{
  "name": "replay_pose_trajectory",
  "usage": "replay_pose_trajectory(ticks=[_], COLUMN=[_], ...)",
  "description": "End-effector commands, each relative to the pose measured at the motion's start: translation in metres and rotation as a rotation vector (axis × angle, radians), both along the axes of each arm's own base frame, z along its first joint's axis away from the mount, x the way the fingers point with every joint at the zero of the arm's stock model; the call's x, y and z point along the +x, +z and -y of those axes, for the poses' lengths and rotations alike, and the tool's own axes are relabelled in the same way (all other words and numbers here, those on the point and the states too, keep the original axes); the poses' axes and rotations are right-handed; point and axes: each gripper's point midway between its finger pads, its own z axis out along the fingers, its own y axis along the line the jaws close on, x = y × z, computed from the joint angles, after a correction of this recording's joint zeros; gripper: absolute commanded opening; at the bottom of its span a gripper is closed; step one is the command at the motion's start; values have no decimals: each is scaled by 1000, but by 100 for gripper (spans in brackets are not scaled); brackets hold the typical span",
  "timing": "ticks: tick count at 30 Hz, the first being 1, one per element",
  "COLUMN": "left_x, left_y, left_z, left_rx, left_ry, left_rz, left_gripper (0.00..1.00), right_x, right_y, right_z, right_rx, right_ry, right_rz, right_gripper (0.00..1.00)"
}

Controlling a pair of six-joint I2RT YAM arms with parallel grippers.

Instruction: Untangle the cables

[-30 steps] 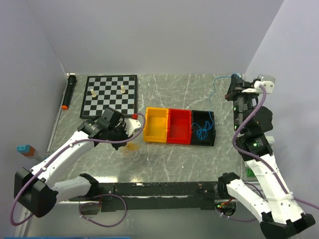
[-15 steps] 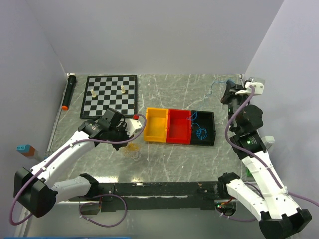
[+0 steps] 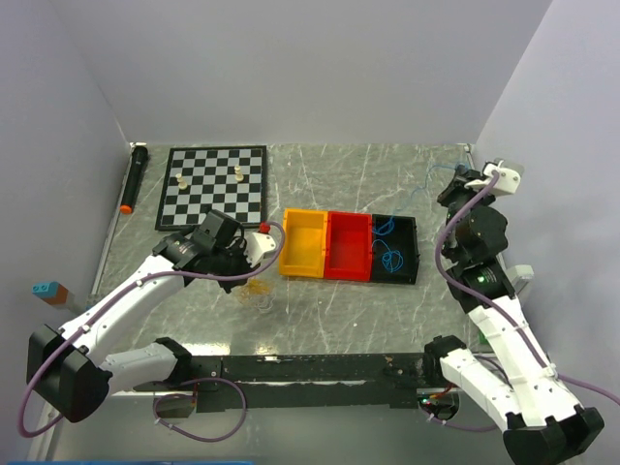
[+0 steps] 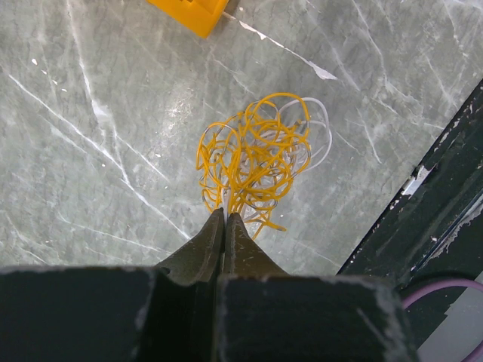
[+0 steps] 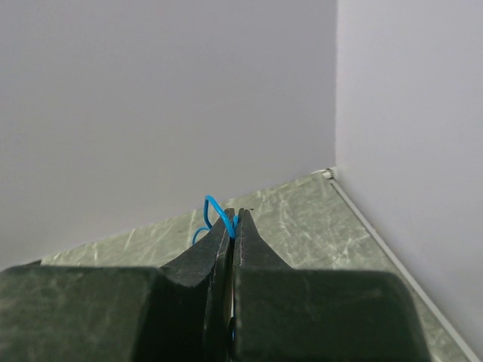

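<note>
A bunch of yellow and white cables (image 4: 256, 154) lies in loops on the marble table, also seen in the top view (image 3: 259, 287). My left gripper (image 4: 224, 216) is shut at the near edge of the bunch, with strands running into its tips; in the top view it is just left of the bunch (image 3: 246, 263). A blue cable (image 3: 390, 256) is partly coiled in the black bin (image 3: 413, 262), and a thin strand rises to my right gripper (image 3: 449, 190). That gripper (image 5: 233, 216) is shut on the blue cable (image 5: 214, 207), held above the table's far right corner.
A yellow bin (image 3: 302, 242) and a red bin (image 3: 349, 246) stand joined to the black one mid-table. A chessboard (image 3: 213, 184) with a few pieces lies at the back left, with a black torch (image 3: 133, 179) beside the left wall. Walls close off the back and sides.
My right gripper has swung right and towards the near side with the blue cable, and the strand has sunk partly back into the black bin. The left arm has not moved.
</note>
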Motion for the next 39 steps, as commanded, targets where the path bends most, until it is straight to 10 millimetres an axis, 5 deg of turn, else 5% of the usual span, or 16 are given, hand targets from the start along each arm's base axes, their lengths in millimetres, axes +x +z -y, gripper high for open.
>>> replay_pose_trajectory(ticks=[1,9,22,30,39], left_x=[0,-2,-5,-5,-5], left_y=[1,3,6,5,5], left_z=[4,9,10,12,14], left_rx=[0,-2,-8,-14,-17], left_ry=[-3,-15,-22,-22,-22], left_rz=[-4,-8,-2,-4,-3], left_gripper=[1,1,1,1,1], right_x=[-14,-5,29,18,-4], right_y=[6,-18,-135,-196,-243], right_z=[27,19,-14,-36,-74], right_rx=[42,13,63,153,236], right_ry=[-135,-107,-1,59,181], right_rz=[37,-33,-321,-492,-616], right_gripper=[0,0,0,0,0])
